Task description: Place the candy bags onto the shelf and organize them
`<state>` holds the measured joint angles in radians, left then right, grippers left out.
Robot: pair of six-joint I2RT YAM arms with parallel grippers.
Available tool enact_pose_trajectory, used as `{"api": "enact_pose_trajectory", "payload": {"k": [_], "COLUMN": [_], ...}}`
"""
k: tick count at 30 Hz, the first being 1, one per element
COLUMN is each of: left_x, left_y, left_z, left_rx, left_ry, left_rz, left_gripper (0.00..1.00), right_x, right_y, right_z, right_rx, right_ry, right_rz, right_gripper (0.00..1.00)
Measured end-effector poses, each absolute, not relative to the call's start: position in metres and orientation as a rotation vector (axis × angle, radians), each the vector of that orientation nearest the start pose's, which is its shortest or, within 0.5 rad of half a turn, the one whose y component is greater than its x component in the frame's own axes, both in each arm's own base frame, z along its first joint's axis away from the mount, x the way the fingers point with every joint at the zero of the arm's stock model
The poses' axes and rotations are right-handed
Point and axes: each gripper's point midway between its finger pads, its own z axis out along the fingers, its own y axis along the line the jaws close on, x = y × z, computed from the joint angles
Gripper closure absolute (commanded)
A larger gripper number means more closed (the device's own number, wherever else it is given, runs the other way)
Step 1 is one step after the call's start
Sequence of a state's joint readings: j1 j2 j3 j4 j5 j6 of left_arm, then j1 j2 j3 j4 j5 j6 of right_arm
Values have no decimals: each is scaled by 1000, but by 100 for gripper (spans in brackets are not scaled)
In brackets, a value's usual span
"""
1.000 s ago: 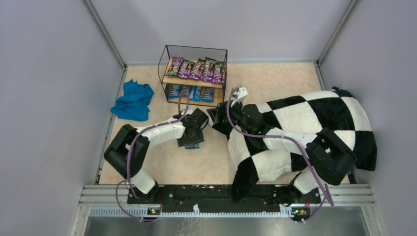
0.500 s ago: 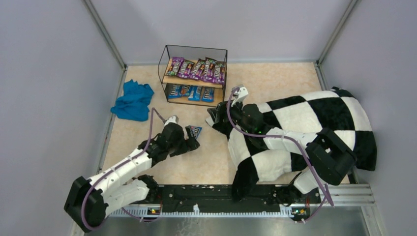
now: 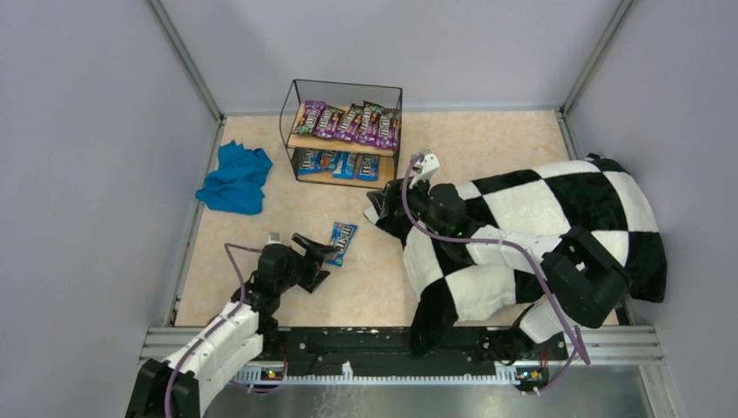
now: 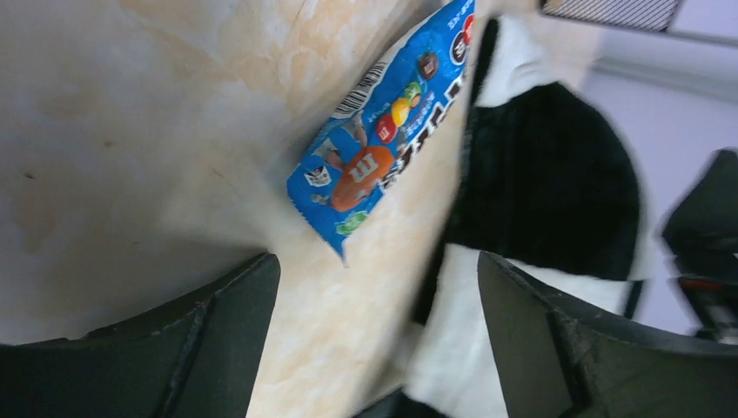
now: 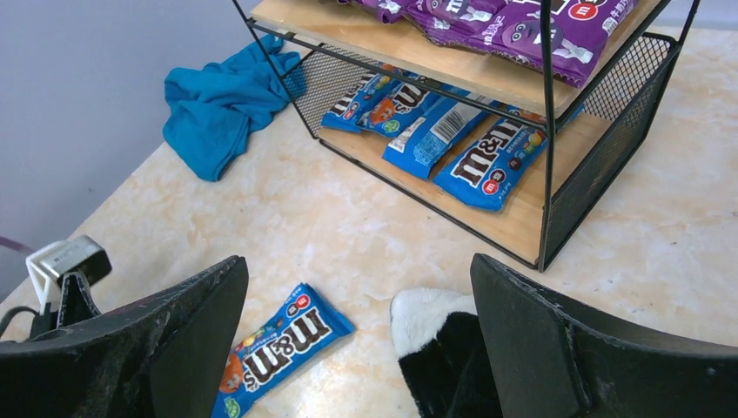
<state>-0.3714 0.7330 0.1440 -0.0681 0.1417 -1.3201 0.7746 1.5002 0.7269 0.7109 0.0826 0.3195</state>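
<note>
The left gripper (image 4: 374, 268) is spread wide and grips nothing. Just ahead of its fingers, one loose blue candy bag (image 4: 383, 139) lies flat on the tabletop (image 3: 287, 218), between this gripper and the near corner of the checkered pillow (image 3: 557, 218). The right gripper (image 5: 357, 266) is also released and empty, and hangs over that pillow corner, facing the shelf (image 3: 344, 131).

The job looks nearly done. The upper board carries a row of purple bags (image 5: 522, 22), and several blue bags (image 5: 435, 131) lie side by side on the lower board, with bare wood showing at its right end. As far as can be seen, only the loose bag is left to shelve, most likely in that free spot. The teal cloth (image 3: 235, 178) lies well apart by the left wall.
</note>
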Motion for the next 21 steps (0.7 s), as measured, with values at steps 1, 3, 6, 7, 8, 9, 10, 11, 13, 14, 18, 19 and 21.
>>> {"api": "enact_pose_trajectory", "payload": {"k": [1,3,6,7,8,9,10,11,13,14,18,19,21], "left_x": [208,210,212,212,212,214,216,217,220,221,225,227,229], "left_y": [-151,-153,-153,-152,-152,-152,-150,-150,-148,-148,-149,-149,-149], "left_z": [48,49,46,44,44,43,42,42,39,37,33,32,32], "left_rx": [-1075,-1135,-1195,-1202,-1204,-1204,-1207,-1212,-1221,-1227,-1239,-1240,-1240], "left_ry": [2164,2100,2072,2074,2075,2078,2082,2085,2085,2086,2090,2090,2084], "left_rz": [-1074,-1155,-1181,-1173,-1168,-1159,-1142,-1135,-1122,-1121,-1124,-1125,-1128], "left_gripper": [14,20,25,27,28,30,32,35,40,43,51,53,60], "right_x": [334,335,336,336,336,336,337,337,337,337,336,336,336], "right_y": [324,324,323,323,323,322,322,322,322,322,323,323,323], "right_z": [194,194,194,194,194,194,195,195,195,195,195,195,195], "right_rx": [-316,-312,-306,-307,-306,-304,-301,-300,-298,-298,-298,-299,-299], "right_ry": [1660,1660,1660,1660,1660,1660,1660,1660,1660,1661,1661,1661,1660], "right_rz": [765,768,768,769,770,772,773,774,778,779,788,790,792], "right_gripper": [1,1,1,1,1,1,1,1,1,1,1,1,1]}}
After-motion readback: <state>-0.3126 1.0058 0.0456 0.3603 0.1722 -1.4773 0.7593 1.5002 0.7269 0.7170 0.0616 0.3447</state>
